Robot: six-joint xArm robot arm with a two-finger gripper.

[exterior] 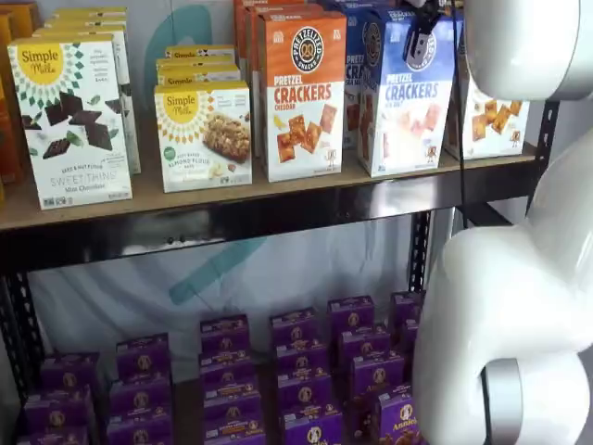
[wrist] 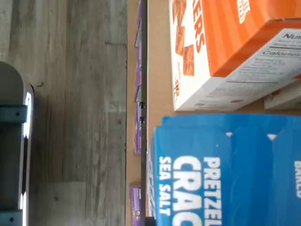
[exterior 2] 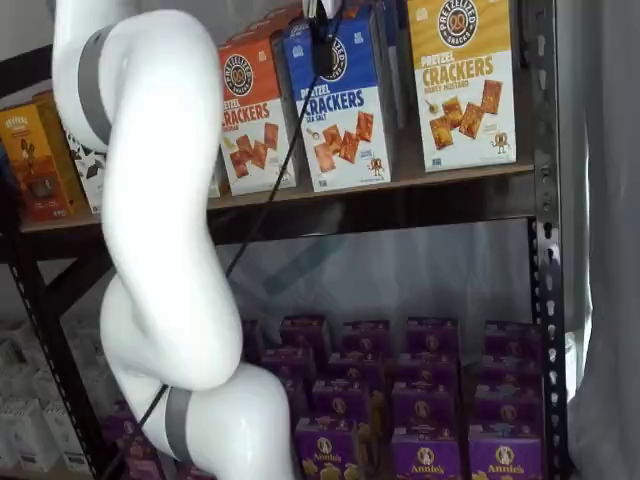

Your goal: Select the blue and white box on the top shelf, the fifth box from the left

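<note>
Blue and white box (exterior: 408,111): tall cardboard carton with a blue top, a white lower half and "PRETZEL CRACKERS" lettering. It stands upright at the front edge of the top shelf (exterior: 232,199), a long tan wooden board with a black metal rail.
Arm: the white jointed xArm (exterior: 519,306) stands nearest the cameras in both shelf views and reaches up towards the box.
Gripper: the black fingers (exterior: 422,37) hang at the upper front of the carton, over its round logo. Only a dark finger shape shows, so I cannot tell whether it is released or clenched on the carton.
Key relation: the blue and white box lies directly below and just behind the fingers. Its long axis is vertical and its broad printed face is turned outward. The wrist view shows its blue part at the lower right.
Judgement: any pull should come straight out towards the front, clear of the rail.
Neighbours: an orange-topped cheddar cracker box (exterior: 301,93) stands just beside it on one side, and a yellow-topped cracker box (exterior 2: 462,80) stands near on the other.
Further: small purple boxes (exterior: 296,371) fill the lower shelf.
</note>
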